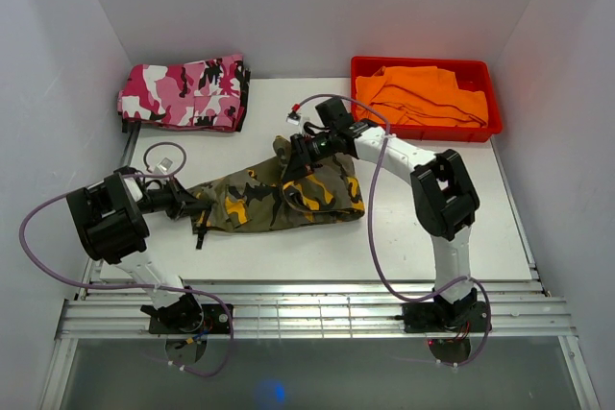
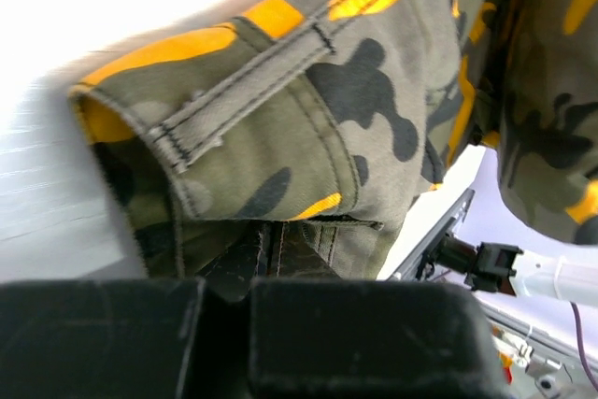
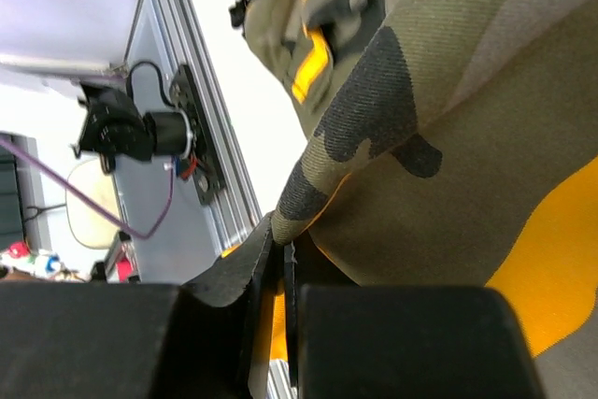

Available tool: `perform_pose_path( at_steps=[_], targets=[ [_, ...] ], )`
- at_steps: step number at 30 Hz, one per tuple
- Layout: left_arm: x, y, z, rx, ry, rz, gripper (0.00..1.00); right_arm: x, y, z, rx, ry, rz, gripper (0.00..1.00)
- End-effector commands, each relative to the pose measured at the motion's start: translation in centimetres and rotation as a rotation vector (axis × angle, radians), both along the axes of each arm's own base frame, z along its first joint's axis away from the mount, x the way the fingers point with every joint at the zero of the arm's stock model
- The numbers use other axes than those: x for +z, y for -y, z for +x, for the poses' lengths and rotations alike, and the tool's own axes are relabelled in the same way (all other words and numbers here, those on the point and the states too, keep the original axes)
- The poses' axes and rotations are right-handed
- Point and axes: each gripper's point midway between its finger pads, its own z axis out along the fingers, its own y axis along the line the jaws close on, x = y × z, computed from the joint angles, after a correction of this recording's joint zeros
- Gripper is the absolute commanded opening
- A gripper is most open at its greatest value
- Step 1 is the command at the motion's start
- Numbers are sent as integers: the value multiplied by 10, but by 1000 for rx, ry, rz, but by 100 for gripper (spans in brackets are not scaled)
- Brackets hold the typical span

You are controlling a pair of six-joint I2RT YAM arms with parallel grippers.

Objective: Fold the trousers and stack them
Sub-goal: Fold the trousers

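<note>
The olive, orange-yellow and black camouflage trousers (image 1: 279,201) lie lengthwise across the middle of the table, between the two arms. At their left end my left gripper (image 1: 199,208) is shut on the cloth. In the left wrist view a seamed fold of the trousers (image 2: 308,119) runs down into the left gripper (image 2: 266,263). My right gripper (image 1: 294,155) holds the trousers' right end and folds it over to the left. The right wrist view shows a folded edge of the trousers (image 3: 448,137) pinched in the right gripper (image 3: 283,248).
Pink, white and black camouflage trousers (image 1: 184,93) lie folded at the back left. A red bin (image 1: 492,108) at the back right holds a plain orange garment (image 1: 423,93). Metal rails (image 1: 307,297) run along the table's near edge.
</note>
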Motion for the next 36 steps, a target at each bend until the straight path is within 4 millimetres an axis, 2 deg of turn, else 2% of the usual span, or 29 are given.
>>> perform_pose_path(
  at_steps=[1, 9, 13, 15, 20, 29, 36],
  targets=[
    [4, -8, 6, 29, 24, 74, 0, 38, -43, 17, -25, 77, 105, 8],
    [-4, -11, 6, 68, -23, 82, 0, 46, -98, 19, -64, 83, 134, 8],
    [-6, -7, 4, 67, -29, 53, 0, 39, -120, 23, -88, 58, 147, 8],
    [-8, -6, 4, 71, -33, 48, 0, 47, -132, 22, -85, 78, 167, 8],
    [-12, -4, 4, 79, -47, 28, 0, 45, -154, 18, -99, 58, 193, 8],
    [-13, -5, 1, 97, -48, 46, 0, 68, -197, 3, -99, 82, 286, 8],
    [-14, -4, 0, 102, -50, 44, 0, 46, -219, -15, -86, 34, 275, 8]
  ],
)
